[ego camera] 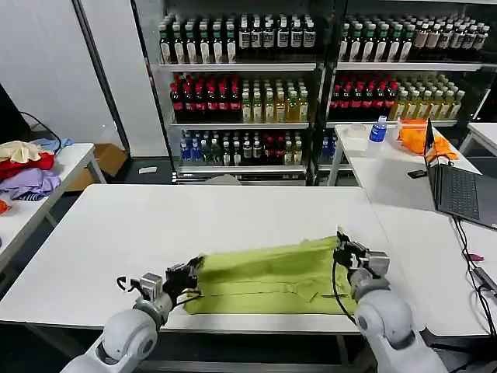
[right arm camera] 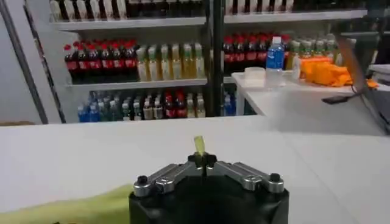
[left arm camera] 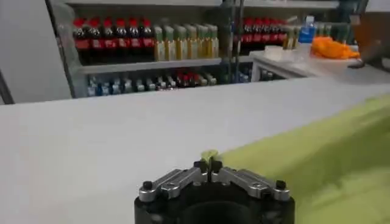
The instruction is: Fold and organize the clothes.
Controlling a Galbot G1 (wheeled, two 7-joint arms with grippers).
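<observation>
the shirt (ego camera: 268, 276) lies on the counter (ego camera: 155, 225) near its front edge – left tool (ego camera: 192, 273) and right tool (ego camera: 342, 250) each pinch an end. carry both ends across level and together, keeping the cloth taut for a straight crease.

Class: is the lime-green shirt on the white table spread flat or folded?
Folded: the shirt lies doubled, upper layer over lower.

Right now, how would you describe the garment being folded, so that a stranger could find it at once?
Start at the large white table in front of the drink shelves. On its near edge lies a plain lime-green soft shirt, stretched between the left pincer and the right pincer. The red, purple and cream clothes are piled on a side table.
</observation>
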